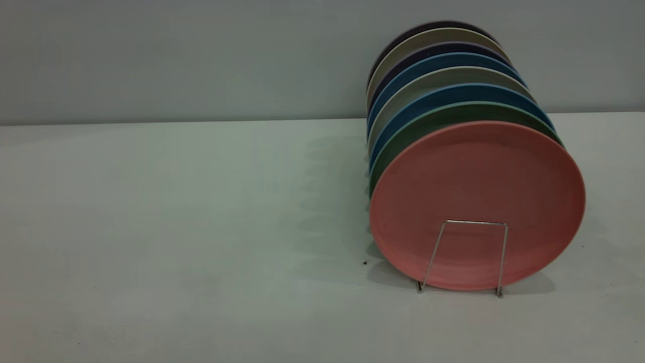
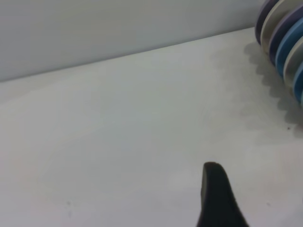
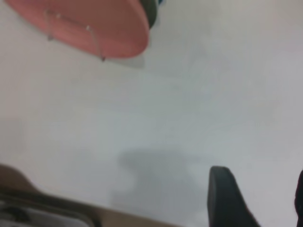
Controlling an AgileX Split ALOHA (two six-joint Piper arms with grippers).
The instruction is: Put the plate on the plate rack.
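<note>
Looks basically done: plate [image 1: 478, 201] standing upright in the front slot of the plate rack [image 1: 466, 257] near the bench's [image 1: 176, 227] back right, leaning on the teal-green plate [image 1: 403, 146] behind. Eight plates counted, one pink. Right hand [image 3: 258, 198] hanging empty and wide nearby; left hand [image 2: 218, 198] open and empty too.

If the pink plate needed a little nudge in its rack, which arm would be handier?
Probably the right. The plate and rack stand on the right half of the table, and the right wrist view shows the plate's face close by; the left wrist view catches only the rear plates.
</note>
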